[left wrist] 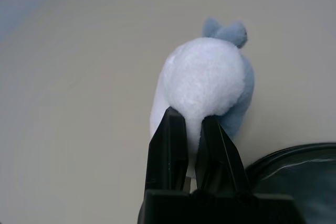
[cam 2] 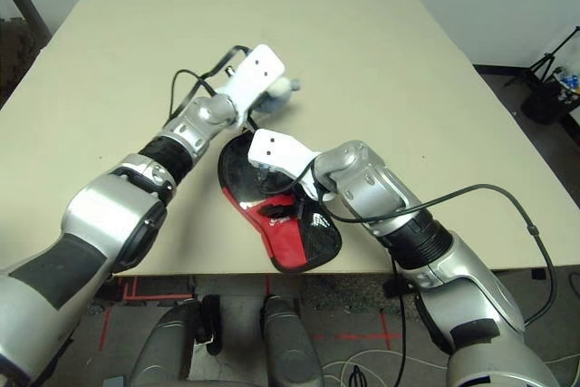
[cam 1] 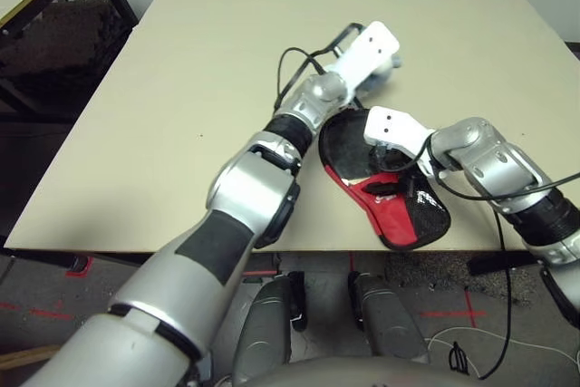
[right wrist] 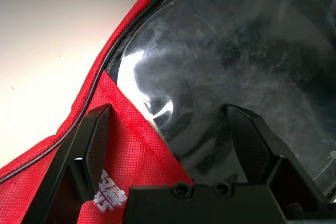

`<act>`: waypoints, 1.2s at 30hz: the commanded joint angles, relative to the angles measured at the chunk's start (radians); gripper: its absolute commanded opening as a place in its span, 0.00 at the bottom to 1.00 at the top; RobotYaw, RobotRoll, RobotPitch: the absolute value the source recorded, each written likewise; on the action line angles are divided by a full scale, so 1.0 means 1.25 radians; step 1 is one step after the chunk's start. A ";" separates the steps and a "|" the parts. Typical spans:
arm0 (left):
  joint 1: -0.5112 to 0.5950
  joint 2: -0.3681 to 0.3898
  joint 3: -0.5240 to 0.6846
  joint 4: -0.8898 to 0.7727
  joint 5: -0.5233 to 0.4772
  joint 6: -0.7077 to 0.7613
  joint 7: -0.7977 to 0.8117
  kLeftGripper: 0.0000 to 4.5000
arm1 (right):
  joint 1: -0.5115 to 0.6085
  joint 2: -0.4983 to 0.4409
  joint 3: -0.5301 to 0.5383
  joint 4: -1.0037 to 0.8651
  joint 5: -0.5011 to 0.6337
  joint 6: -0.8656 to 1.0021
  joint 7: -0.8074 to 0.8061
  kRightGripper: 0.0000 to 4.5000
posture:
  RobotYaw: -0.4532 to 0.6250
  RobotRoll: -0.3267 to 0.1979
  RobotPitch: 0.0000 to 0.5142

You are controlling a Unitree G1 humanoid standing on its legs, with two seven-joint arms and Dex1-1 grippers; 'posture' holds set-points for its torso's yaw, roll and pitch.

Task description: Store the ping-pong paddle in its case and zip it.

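Beige desk (cam 1: 181,70) carried the case (cam 1: 399,215) at its near edge, the ping-pong paddle (right wrist: 236,61) inside, black face showing. Directly over it hung the right end effector (right wrist: 173,145), spread wide, empty. Just beyond, the left end effector (left wrist: 191,145) was pinched closed on a white-and-blue plush toy (left wrist: 205,85).

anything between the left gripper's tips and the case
No: the shut left gripper holds a white-and-blue plush toy, and the case lies right beside its fingers, per the left wrist view.
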 commanded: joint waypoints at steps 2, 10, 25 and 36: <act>-0.006 -0.033 -0.008 0.005 0.012 -0.034 -0.044 0.02 | 0.045 0.011 0.046 0.044 -0.003 0.041 -0.007 1.00 | 0.17 0.62 0.45; 0.022 0.011 0.036 0.003 -0.029 -0.012 -0.131 0.02 | 0.039 0.027 0.026 0.058 0.000 0.039 -0.013 1.00 | 0.19 0.62 0.44; 0.008 0.123 0.142 -0.037 -0.140 -0.047 -0.336 0.99 | 0.028 0.018 -0.051 0.093 0.051 0.069 -0.007 1.00 | 0.26 0.62 0.41; 0.011 0.167 0.210 -0.108 -0.246 0.037 -0.447 0.99 | -0.043 0.024 -0.091 0.189 0.051 0.037 -0.021 1.00 | 0.31 0.62 0.35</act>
